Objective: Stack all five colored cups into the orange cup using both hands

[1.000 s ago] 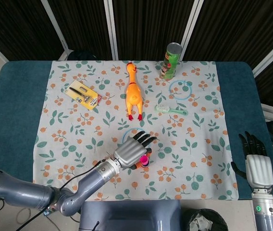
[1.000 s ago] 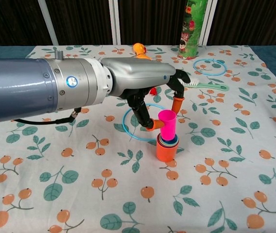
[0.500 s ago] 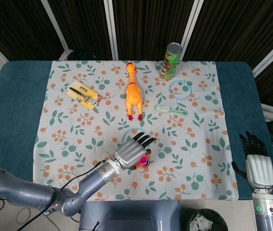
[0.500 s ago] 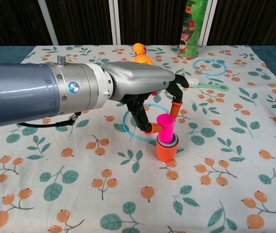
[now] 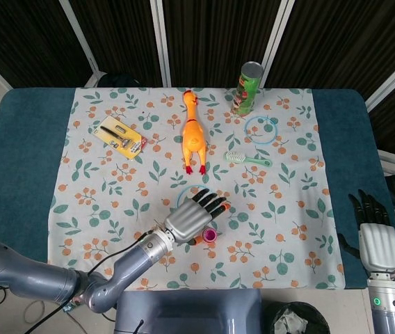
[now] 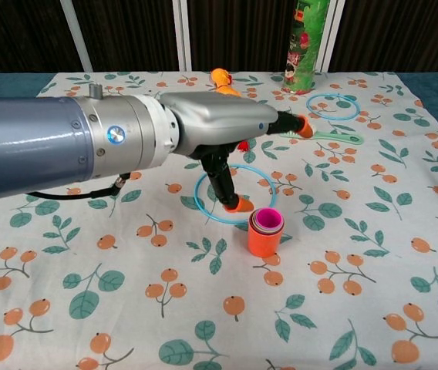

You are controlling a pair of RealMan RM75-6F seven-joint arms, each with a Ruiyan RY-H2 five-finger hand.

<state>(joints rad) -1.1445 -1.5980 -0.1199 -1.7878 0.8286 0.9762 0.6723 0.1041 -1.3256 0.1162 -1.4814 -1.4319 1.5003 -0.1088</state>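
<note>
Pink cup (image 6: 265, 219) sits nested flush inside the orange cup (image 6: 264, 240), which stands upright on the tablecloth (image 6: 373, 254) just beside a blue ring (image 6: 203, 208). Left hand (image 6: 227, 131) hovers above the stack — fingers spread, holding nothing. Right hand (image 5: 377, 240) lies well apart, fingers extended and empty.

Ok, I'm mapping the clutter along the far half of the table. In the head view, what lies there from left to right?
Yellow card → rubber chicken → brush → blue ring.
</note>
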